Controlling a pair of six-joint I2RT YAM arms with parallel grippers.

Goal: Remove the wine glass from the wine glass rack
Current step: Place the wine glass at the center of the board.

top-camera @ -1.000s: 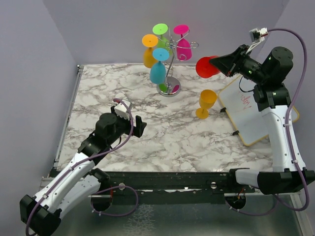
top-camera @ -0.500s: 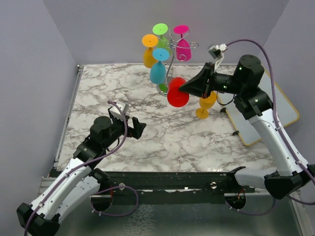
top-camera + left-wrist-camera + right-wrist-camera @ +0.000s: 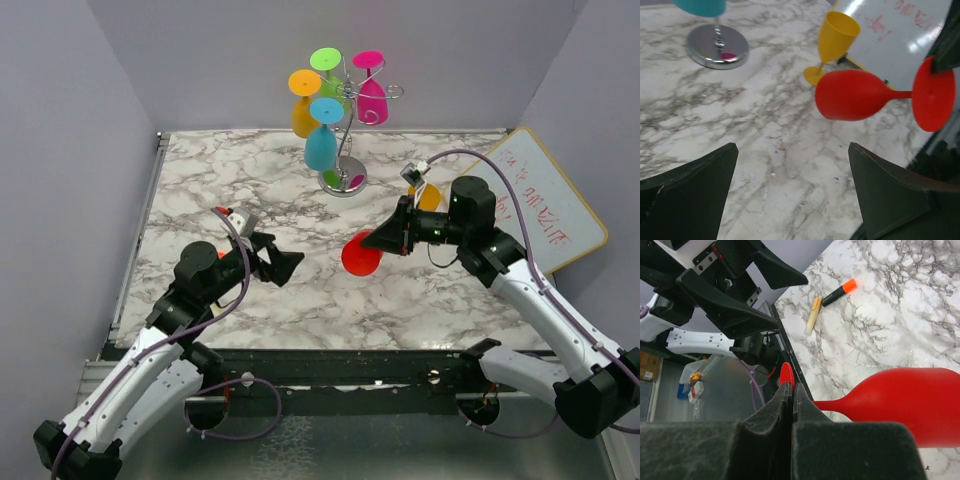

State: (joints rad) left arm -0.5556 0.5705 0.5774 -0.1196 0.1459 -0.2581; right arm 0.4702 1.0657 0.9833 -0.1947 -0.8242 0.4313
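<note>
The silver wire wine glass rack stands at the back middle, with its round base in the left wrist view. Orange, green, pink and teal glasses hang on it. My right gripper is shut on the foot of a red wine glass. It holds the glass sideways above the table's middle, bowl toward the back. The wrist views show the red glass and its foot pinched between the pads. My left gripper is open and empty, facing the red glass from the left.
A yellow glass stands upright on the marble table, partly behind the right arm. A whiteboard lies at the right edge. An orange marker and a beige stick lie near the left arm.
My right arm has carried the red glass from high at the back right down and forward to the table's middle. My left gripper has shifted slightly right, toward it.
</note>
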